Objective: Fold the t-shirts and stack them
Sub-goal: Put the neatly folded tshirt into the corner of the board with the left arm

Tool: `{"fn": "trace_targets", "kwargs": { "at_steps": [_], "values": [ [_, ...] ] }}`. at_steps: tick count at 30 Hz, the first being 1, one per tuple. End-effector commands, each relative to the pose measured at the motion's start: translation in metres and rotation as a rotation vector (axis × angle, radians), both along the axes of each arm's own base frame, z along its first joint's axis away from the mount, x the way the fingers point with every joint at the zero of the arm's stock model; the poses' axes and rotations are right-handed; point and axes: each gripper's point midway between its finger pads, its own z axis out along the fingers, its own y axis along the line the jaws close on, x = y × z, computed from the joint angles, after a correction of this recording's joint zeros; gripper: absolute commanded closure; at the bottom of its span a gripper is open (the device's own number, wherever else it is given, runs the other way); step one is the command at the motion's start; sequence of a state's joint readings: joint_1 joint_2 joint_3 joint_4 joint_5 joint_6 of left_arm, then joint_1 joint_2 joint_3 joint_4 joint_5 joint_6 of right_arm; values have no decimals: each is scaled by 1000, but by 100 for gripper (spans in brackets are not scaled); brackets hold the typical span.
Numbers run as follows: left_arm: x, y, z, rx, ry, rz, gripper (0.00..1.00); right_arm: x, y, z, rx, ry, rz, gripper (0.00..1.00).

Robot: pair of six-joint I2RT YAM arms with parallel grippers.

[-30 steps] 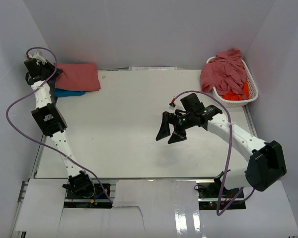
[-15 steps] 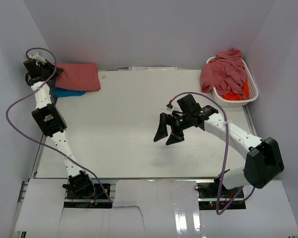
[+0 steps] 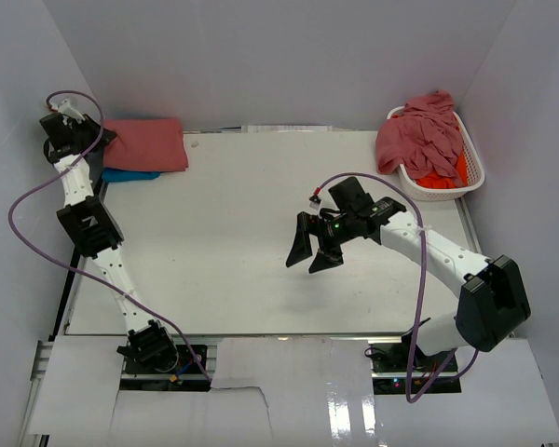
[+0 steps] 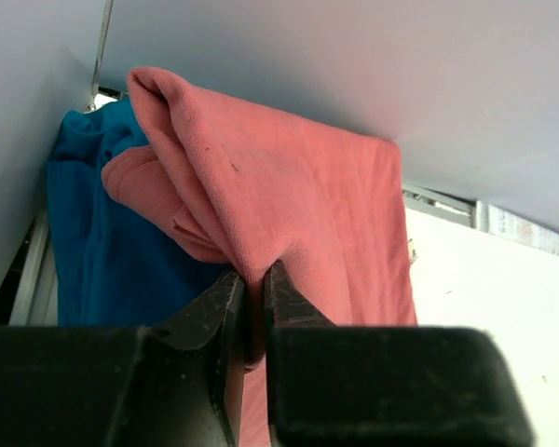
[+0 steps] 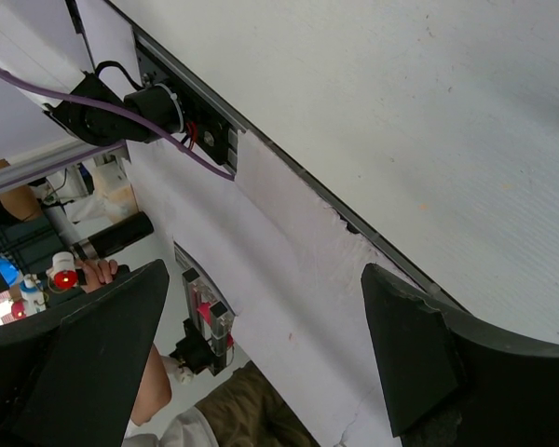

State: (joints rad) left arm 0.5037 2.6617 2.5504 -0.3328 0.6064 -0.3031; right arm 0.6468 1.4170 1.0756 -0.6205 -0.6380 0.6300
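White table (image 3: pixel 214 242): rose shirt (image 4: pixel 307 205) seemingly pinched btwn L gripper (image 4: pixel 253 284) fingers (image 4: pixel 210 321); R gripper (image 3: pixel 307 263) wide open, empty.

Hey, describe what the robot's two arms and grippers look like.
The left arm and right arm have white links joined by chunky black joints. A purple cable trails loosely along each. The left gripper and right gripper have black, wedge-shaped fingers.
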Motion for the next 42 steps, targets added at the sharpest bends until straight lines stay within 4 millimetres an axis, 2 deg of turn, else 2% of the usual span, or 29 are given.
{"fn": "trace_targets", "kwargs": {
  "at_steps": [1, 12, 18, 19, 20, 21, 23, 25, 27, 29, 30, 31, 32, 34, 35, 36, 37, 38, 39, 40, 41, 42],
  "values": [
    [-8, 29, 28, 91, -69, 15, 79, 6, 9, 16, 32, -27, 11, 10],
    [-12, 24, 59, 212, -116, -32, 76, 3, 11, 15, 34, -13, 22, 10],
    [-12, 27, 62, 220, -113, -7, 72, 1, 12, 16, 40, -11, 28, 10],
    [-12, 27, 63, 216, -112, -4, 66, 1, 12, 15, 40, -10, 27, 10],
    [-13, 27, 64, 210, -111, -1, 49, 0, 12, 15, 42, -10, 29, 10],
    [-13, 26, 67, 202, -115, 3, 41, 0, 12, 15, 42, -10, 29, 10],
    [-13, 25, 72, 195, -123, 6, 33, -2, 12, 15, 42, -8, 28, 10],
    [-15, 23, 77, 188, -130, 8, 30, -3, 13, 14, 46, -7, 29, 10],
    [-17, 22, 81, 181, -138, 15, 20, -3, 13, 15, 50, -8, 31, 10],
    [-20, 20, 99, 192, -162, 24, 13, -4, 14, 15, 54, -5, 36, 10],
    [-20, 20, 107, 199, -186, 27, 6, -4, 14, 17, 58, -9, 37, 10],
    [-22, 17, 106, 184, -184, 26, 2, -3, 15, 17, 60, -11, 39, 10],
    [-25, 12, 123, 196, -210, 21, 2, -3, 16, 17, 62, -8, 40, 10],
    [-27, 7, 131, 213, -216, 21, 2, -2, 18, 19, 71, -11, 45, 10],
    [-31, 1, 148, 227, -235, 23, 2, -2, 18, 19, 73, -11, 51, 10],
    [-32, 0, 155, 239, -254, 25, 2, -1, 19, 21, 78, -15, 52, 10],
    [-34, -3, 155, 241, -252, 24, 2, -1, 20, 22, 82, -18, 57, 10],
    [-37, -9, 170, 254, -278, 21, 2, -1, 20, 24, 85, -20, 60, 10],
    [-38, -12, 174, 254, -284, 19, 2, -2, 20, 24, 84, -23, 64, 10],
    [-39, -18, 167, 225, -270, 9, 3, -2, 20, 25, 83, -29, 70, 10],
    [-42, -20, 172, 216, -276, 8, 5, -3, 19, 25, 85, -26, 74, 10],
    [-43, -24, 167, 200, -269, -4, 8, -4, 19, 24, 84, -25, 77, 10]
  ]
}}
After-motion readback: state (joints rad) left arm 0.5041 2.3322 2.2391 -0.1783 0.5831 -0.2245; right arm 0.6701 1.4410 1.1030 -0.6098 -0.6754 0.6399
